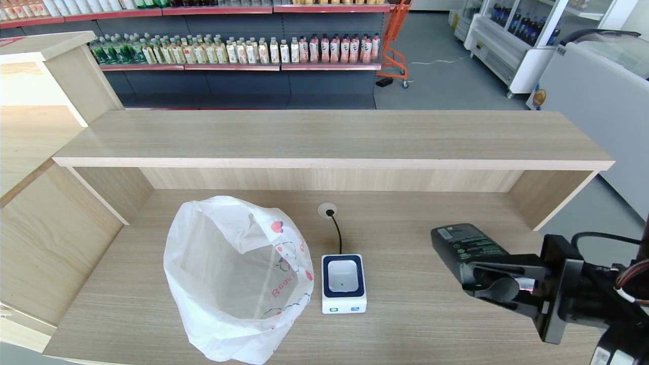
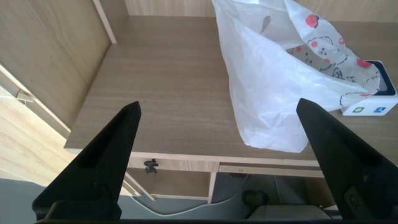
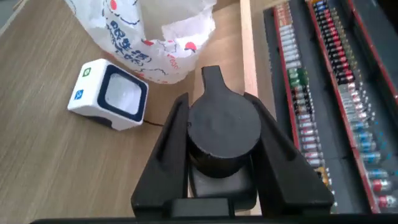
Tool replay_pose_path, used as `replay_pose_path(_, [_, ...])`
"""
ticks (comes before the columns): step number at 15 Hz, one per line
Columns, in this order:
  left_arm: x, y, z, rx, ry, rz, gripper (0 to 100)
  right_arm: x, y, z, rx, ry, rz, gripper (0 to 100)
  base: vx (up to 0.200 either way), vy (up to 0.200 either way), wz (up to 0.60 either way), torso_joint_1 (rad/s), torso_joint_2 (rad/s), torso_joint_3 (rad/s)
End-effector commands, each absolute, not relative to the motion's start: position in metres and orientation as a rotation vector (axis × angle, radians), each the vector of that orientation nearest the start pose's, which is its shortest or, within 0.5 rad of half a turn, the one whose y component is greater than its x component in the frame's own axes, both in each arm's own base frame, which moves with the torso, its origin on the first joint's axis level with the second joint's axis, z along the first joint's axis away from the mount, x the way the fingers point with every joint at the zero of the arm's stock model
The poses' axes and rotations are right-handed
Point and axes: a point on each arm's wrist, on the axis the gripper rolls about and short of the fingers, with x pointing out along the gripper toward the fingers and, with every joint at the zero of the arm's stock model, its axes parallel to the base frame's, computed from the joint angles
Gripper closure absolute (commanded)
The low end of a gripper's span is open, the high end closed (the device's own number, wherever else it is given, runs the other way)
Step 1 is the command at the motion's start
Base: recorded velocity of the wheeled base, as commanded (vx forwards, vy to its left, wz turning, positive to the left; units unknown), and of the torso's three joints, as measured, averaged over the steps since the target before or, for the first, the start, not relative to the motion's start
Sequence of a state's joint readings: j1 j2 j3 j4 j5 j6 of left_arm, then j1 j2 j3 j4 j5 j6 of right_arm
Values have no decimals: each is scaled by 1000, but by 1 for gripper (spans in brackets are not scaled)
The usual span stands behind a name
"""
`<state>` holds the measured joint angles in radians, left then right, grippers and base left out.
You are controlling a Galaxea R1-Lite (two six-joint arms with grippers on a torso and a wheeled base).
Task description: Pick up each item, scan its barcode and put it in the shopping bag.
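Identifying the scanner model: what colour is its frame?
Navy frame, white body on the scanner; head view shows it best.

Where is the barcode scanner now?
In the head view, the scanner sits midway along the counter, just right of the shopping bag; the right gripper holds a dark item farther right.
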<state>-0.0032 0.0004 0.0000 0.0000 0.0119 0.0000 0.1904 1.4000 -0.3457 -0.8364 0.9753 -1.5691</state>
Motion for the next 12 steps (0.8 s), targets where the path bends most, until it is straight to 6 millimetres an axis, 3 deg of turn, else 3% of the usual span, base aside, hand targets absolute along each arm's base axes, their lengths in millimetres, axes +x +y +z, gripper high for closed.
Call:
replay_pose_path(1, [-23,0,75,0,0,9,0,173,27,191,-1116,-513,827,100,0,0,0,0,0,0])
replay_pose_path(3, [-23,0,75,0,0,9,0,183,26,201,-903,-352,728,100,0,0,0,0,0,0])
replay_pose_path(5, [-23,0,75,0,0,9,0,201,25,204,-509,-137,620,100,0,0,0,0,0,0])
replay_pose_path(8, [-23,0,75,0,0,9,0,218,31,187,65,124,568,100,0,0,0,0,0,0])
replay_pose_path(12, [-23,0,75,0,0,9,0,237,45,176,525,330,597,100,0,0,0,0,0,0])
